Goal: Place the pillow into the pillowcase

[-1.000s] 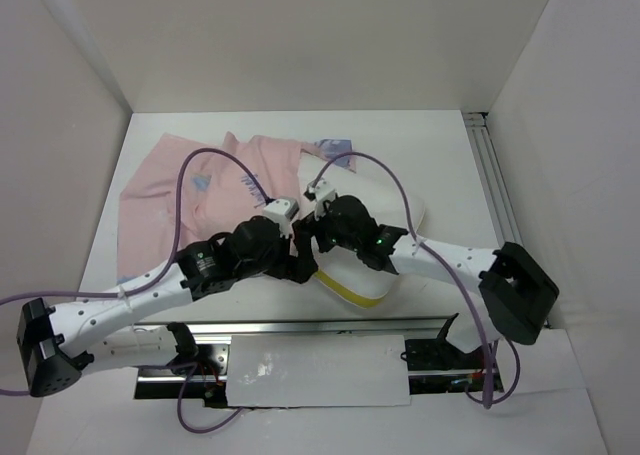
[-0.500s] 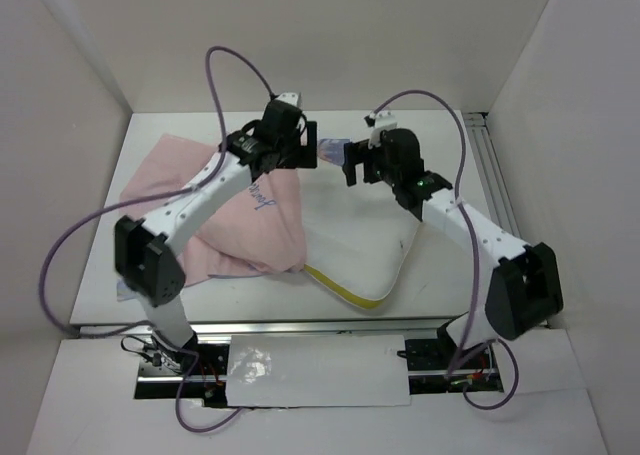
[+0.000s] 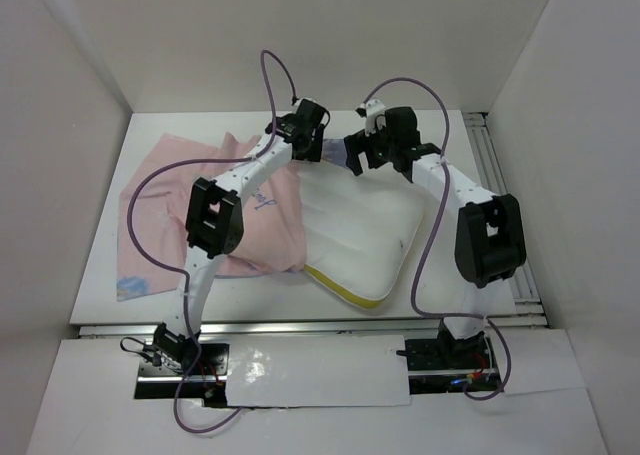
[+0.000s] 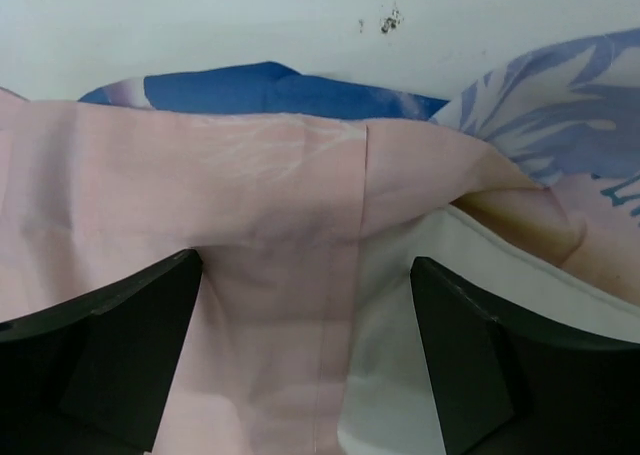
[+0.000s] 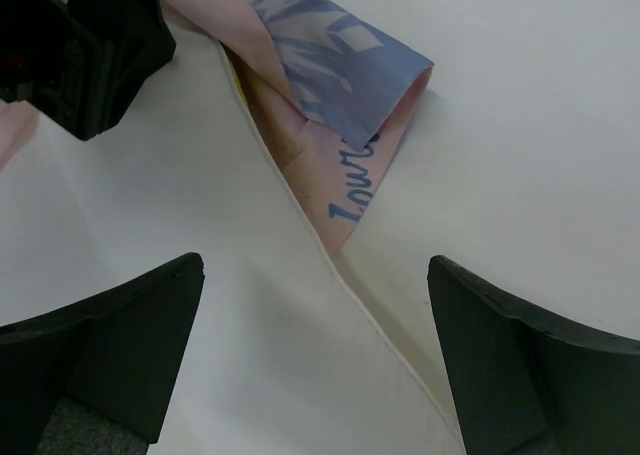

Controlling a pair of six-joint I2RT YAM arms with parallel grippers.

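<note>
Both arms have swung away from the pillow's near edge and now reach to the far side of the table (image 3: 240, 125), elbows raised.

Left: the pillowcase (image 3: 170, 215) lies crumpled, pale pink side up. Its right part is drawn over the left end of the pillow (image 3: 360, 235); a corner of the blue printed side (image 4: 260, 85) shows at the far edge.

Left gripper (image 3: 308, 140): hovers over the pillowcase's far hem. Jaws spread wide, nothing between them. Wrist view shows pink cloth (image 4: 200, 175) under the left finger (image 4: 110, 355) and white pillow (image 4: 400, 375) beside the right one.

Right gripper (image 3: 358, 153): just beside the left one, facing it across the pillow's far corner. Jaws fully apart and gripping nothing. Below its fingers (image 5: 110, 345) lies bare pillow (image 5: 200, 205), with a folded blue-and-pink flap of pillowcase (image 5: 340, 65) resting on the table (image 5: 520, 125).

Centre-right: pillow mostly uncovered, lying flat and skewed, yellow strip (image 3: 345, 287) along its near edge.
</note>
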